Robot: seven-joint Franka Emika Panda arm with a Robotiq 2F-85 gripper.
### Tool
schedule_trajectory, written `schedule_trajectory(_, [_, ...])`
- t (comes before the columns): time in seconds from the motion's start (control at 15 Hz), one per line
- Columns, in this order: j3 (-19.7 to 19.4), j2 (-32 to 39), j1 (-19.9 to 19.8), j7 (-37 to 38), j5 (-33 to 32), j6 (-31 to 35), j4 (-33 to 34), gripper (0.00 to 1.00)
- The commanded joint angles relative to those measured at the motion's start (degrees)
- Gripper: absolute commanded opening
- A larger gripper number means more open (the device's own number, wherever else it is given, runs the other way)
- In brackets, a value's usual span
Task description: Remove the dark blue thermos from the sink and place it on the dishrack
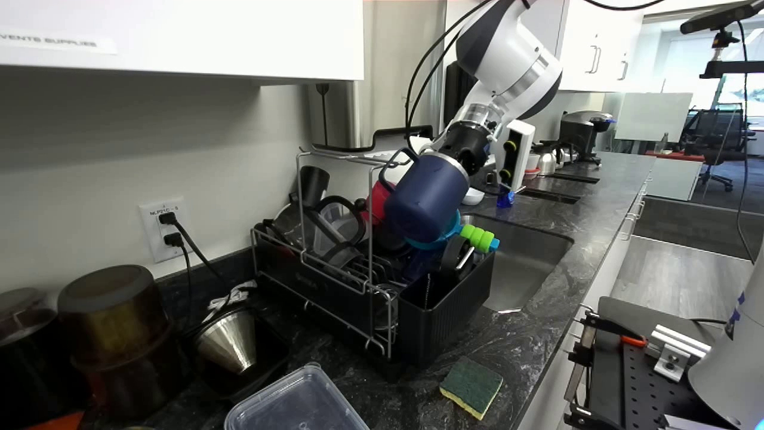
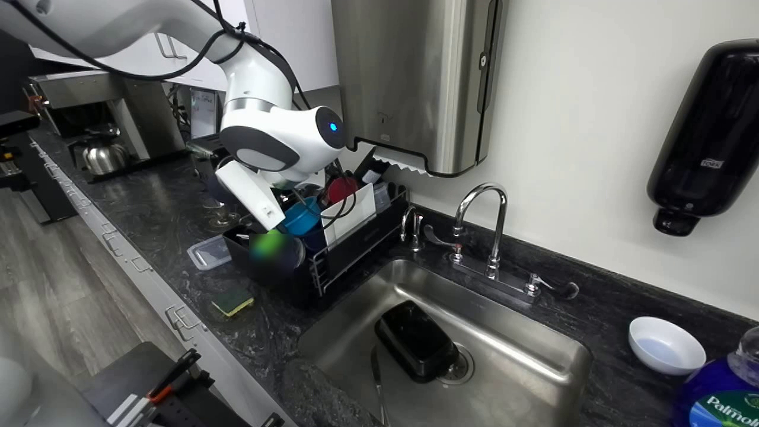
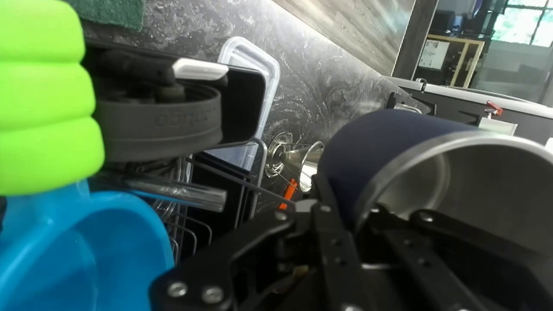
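The dark blue thermos (image 1: 425, 194) has a steel rim, a black handle and an open top. My gripper (image 1: 467, 156) is shut on its rim wall and holds it tilted in the air over the dishrack (image 1: 316, 292). In the wrist view one finger of the gripper (image 3: 352, 203) is outside the thermos (image 3: 371, 138) and one is inside its mouth. The dishrack is black with a wire frame and full of dishes; it also shows in an exterior view (image 2: 370, 237). The steel sink (image 2: 522, 379) lies beside it. In that view the arm mostly hides the thermos.
A teal cup (image 3: 125, 255) and a lime-green handle (image 3: 47, 99) stick up from the rack near my gripper. A sponge (image 1: 471, 385) and clear lid (image 1: 298, 406) lie on the counter. A black container (image 2: 415, 341) lies in the sink, below the faucet (image 2: 495, 237).
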Motion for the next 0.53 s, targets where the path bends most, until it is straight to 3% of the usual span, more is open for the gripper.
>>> schedule_trajectory(0.0, [-0.2,2.0,-0.8,-1.5,0.8,-2.9,1.5,0.02])
schedule_trajectory(0.47, [-0.4,3.1,-1.1,-1.9,0.5,-5.1,2.1,0.02])
